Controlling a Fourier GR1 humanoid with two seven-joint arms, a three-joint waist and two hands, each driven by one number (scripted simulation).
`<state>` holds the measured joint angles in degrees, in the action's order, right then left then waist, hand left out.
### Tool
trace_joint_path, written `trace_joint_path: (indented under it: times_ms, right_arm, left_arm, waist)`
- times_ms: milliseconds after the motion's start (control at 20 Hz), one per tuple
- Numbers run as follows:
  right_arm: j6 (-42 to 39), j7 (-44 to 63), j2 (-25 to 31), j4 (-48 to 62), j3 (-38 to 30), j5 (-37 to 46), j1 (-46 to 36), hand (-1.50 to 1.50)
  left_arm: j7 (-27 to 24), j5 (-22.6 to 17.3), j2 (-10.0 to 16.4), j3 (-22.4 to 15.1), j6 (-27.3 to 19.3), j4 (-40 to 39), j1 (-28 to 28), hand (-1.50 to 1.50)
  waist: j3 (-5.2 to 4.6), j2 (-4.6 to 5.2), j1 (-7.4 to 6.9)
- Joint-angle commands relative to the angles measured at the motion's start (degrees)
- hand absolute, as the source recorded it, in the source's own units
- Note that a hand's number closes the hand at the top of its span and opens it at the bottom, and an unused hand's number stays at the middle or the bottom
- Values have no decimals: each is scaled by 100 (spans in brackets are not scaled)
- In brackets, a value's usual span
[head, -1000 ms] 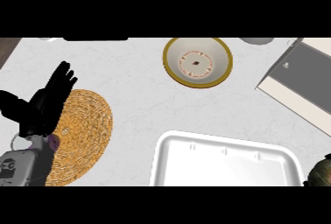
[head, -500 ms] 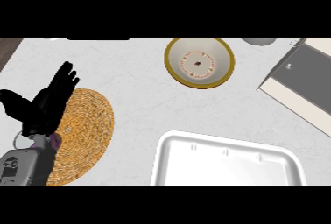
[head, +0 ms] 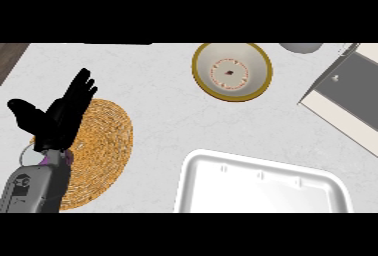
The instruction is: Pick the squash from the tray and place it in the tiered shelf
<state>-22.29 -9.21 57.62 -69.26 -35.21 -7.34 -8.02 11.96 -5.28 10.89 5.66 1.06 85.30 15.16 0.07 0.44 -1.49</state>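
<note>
Left hand [head: 60, 119], fingers straight and empty, over woven mat [head: 103, 145], apart from white tray [head: 190, 180].

The white tray [head: 189, 176], shallow with rounded corners, lies flat at the counter's lower right, cut by the view's edge, well apart from the grey, cream-edged tiered shelf [head: 351, 81] set askew at the upper right

On my feed a pale grey-white counter [head: 155, 120] with faint marbling fills nearly the whole view. At the far left corner a dark brown wooden strip [head: 11, 55] shows past its edge; I cannot tell whether it is floor or wall. A round woven mat [head: 103, 145] lies at the left and a gold-rimmed bowl [head: 201, 75] at the far middle. The light is even.
</note>
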Motion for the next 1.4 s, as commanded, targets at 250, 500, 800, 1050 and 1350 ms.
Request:
trace_joint_path:
  times_ms: [250,500,800,1050,1350]
  right_arm:
    - [360,-1478,119,2361,88,344,-1454,-150]
    - [-85,-1773,706,3517,147,398,-2175,-150]
    - [-1959,-1465,1519,4495,323,349,-2181,-150]
    - [-2407,-1775,2095,5056,68,269,-2083,-150]
    - [-3251,-1945,2207,5147,-110,-37,-1799,-150]
  left_arm:
    - [125,-59,71,107,41,-58,148,0]
    - [78,168,-76,-62,-93,-207,249,0]
    - [197,37,-66,-53,-15,135,32,0]
    - [-74,33,-55,15,25,55,-61,0]
    - [207,-81,132,229,6,140,-11,0]
  waist:
    - [3,-10,17]
    - [2,-6,45]
    - [14,8,-34]
    - [32,37,-10]
    - [69,-18,165]
